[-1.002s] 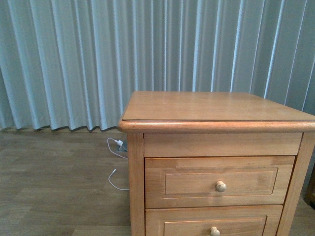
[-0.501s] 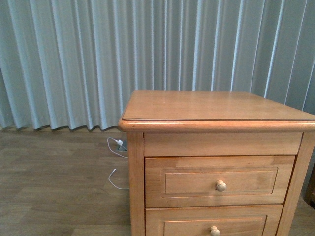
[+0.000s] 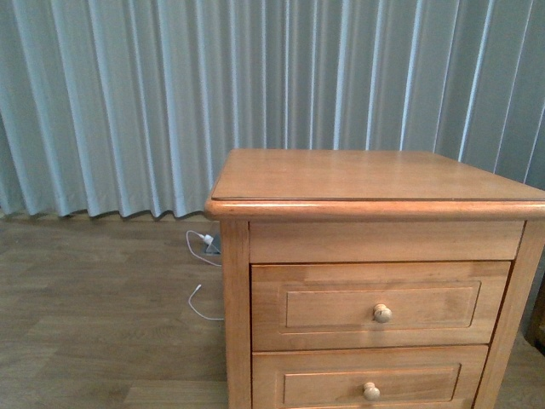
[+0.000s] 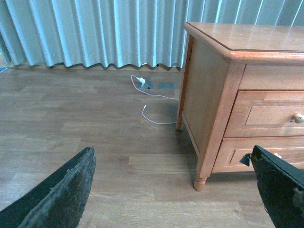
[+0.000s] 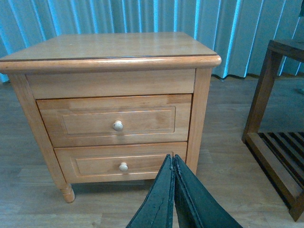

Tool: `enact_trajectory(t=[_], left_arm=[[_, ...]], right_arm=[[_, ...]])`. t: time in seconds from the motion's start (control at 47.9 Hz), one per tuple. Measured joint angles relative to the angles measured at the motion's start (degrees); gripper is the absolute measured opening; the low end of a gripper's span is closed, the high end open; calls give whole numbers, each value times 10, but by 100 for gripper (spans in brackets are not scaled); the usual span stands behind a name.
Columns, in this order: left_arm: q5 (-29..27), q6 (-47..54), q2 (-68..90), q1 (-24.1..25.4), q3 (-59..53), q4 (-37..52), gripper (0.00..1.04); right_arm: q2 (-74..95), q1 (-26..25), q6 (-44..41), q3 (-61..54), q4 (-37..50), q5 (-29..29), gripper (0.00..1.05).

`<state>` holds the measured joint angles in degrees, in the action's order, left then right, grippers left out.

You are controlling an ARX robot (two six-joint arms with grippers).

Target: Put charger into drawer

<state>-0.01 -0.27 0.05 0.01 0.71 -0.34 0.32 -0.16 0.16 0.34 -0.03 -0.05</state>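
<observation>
Left end effector (image 4: 173, 190): we see its fingers spread wide, holding nothing.
Right end effector (image 5: 173, 190): fingers pressed together, empty.
Drawer (image 5: 116, 120): we see it closed.
Charger: we see it at the floor outlet left of the nightstand.

Grey-blue curtain (image 3: 128, 102) behind, wood-plank floor (image 3: 94, 324), honey nightstand (image 3: 375, 183), dark slatted rack (image 5: 278, 118) beside it, even light.

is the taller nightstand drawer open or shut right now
Shut. The drawer front sits flush in the nightstand frame in the front and right wrist views, with no pale interior showing; its round knob is untouched.
</observation>
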Motion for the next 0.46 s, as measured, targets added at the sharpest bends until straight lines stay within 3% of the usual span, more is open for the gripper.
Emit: enact_trajectory(t=[0.083,0.334,0.397,0.459], left_arm=[[0,0,0,0,0,0,99],[0,0,0,0,0,0,99],[0,0,0,0,0,0,99],[0,0,0,0,0,0,99]], right_arm=[[0,0,0,0,0,0,3],[0,0,-1,0,0,0,46],[0,0,-1,0,0,0,63],[0,0,-1,0,0,0,73]])
